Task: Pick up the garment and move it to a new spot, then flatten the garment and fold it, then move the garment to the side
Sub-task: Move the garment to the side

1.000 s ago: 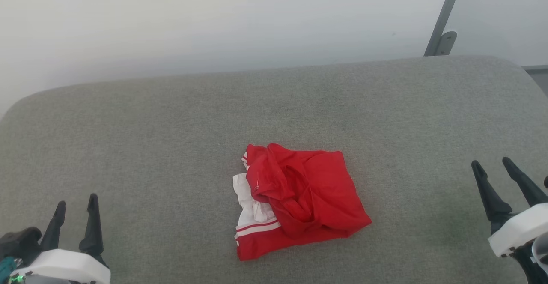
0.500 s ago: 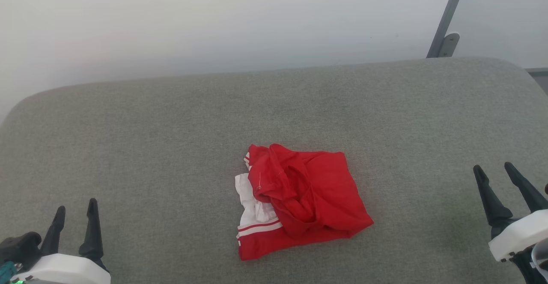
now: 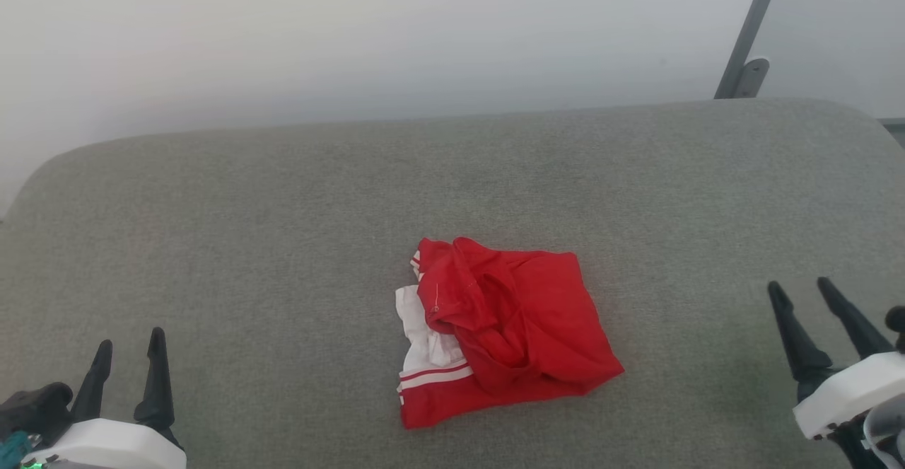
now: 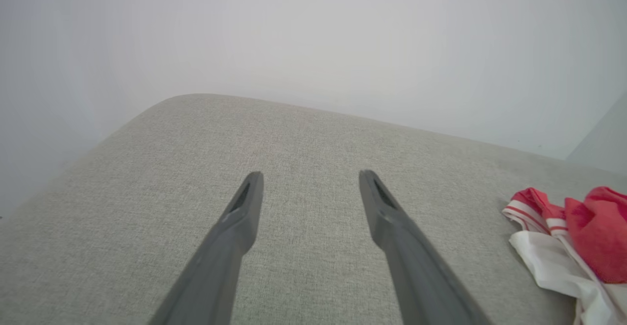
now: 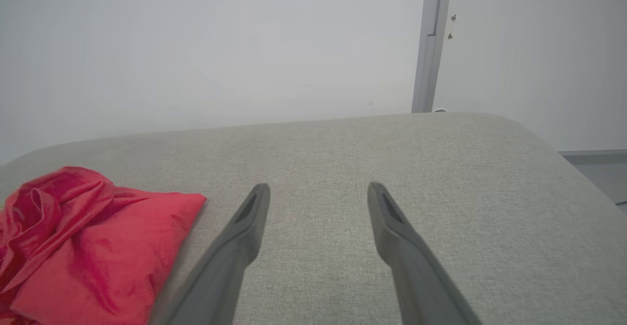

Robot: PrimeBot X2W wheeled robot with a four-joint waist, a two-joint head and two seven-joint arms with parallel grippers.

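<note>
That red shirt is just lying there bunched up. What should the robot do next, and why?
Probably reach toward the garment to grasp it: it lies crumpled on the cushion, while the left gripper and right gripper sit open, empty, off to either side.

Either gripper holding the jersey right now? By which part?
Nothing is held. The left gripper and right gripper are both open, empty, apart from the garment, which lies crumpled on the grey cushion between them.
</note>
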